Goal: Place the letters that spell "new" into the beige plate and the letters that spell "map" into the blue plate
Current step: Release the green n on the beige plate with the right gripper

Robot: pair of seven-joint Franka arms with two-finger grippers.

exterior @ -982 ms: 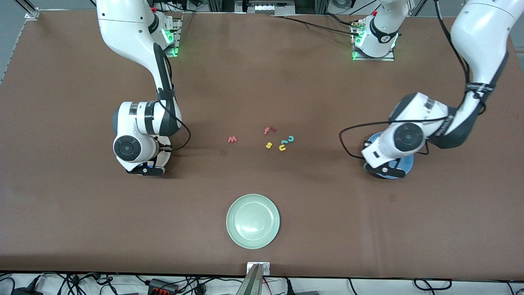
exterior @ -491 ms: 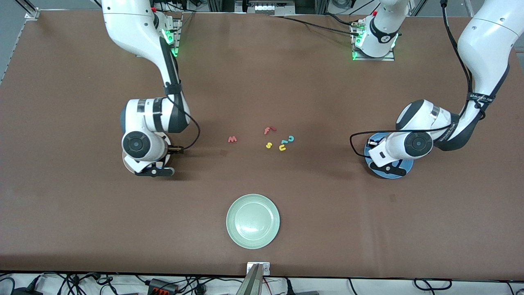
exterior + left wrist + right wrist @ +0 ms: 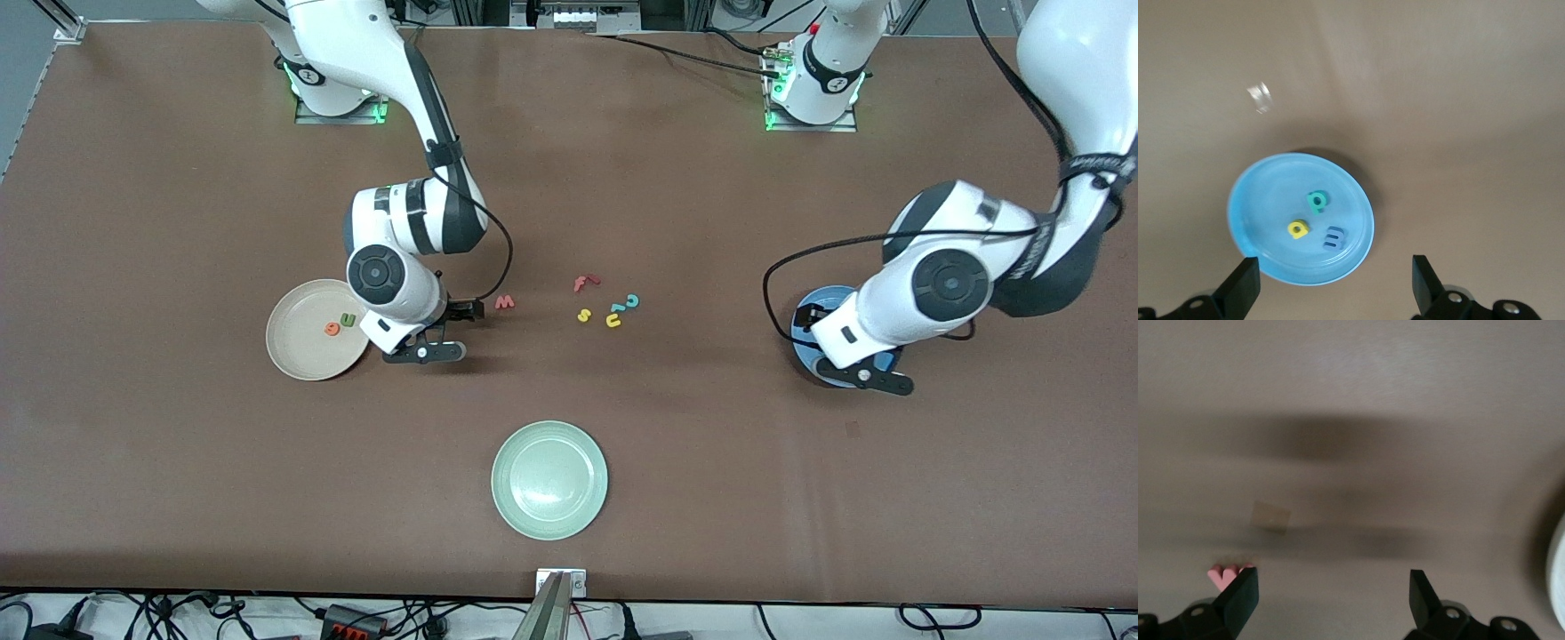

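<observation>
Front view: the beige plate (image 3: 307, 351) at centre-left holds the orange e (image 3: 332, 329) and green n (image 3: 348, 319); the salmon w (image 3: 504, 302) lies on the table beside the right gripper (image 3: 464, 312). Left wrist view: the left gripper (image 3: 1331, 293), fingers spread and empty, hangs over the blue plate (image 3: 1258, 200) holding the p (image 3: 1317, 200), a (image 3: 1297, 229) and m (image 3: 1334, 238). Right wrist view: spread, empty fingers (image 3: 1241, 597), the w at the lower left.

Even overhead light, soft arm shadows, motion-blurred right wrist view.

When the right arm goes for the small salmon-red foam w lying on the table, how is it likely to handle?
The small salmon-red foam w lies flat on the brown table, so it probably won't roll or tip. It is tiny next to the open right gripper, hence likely very light and easily nudged aside. Being foam, it probably squashes slightly rather than breaking.
</observation>
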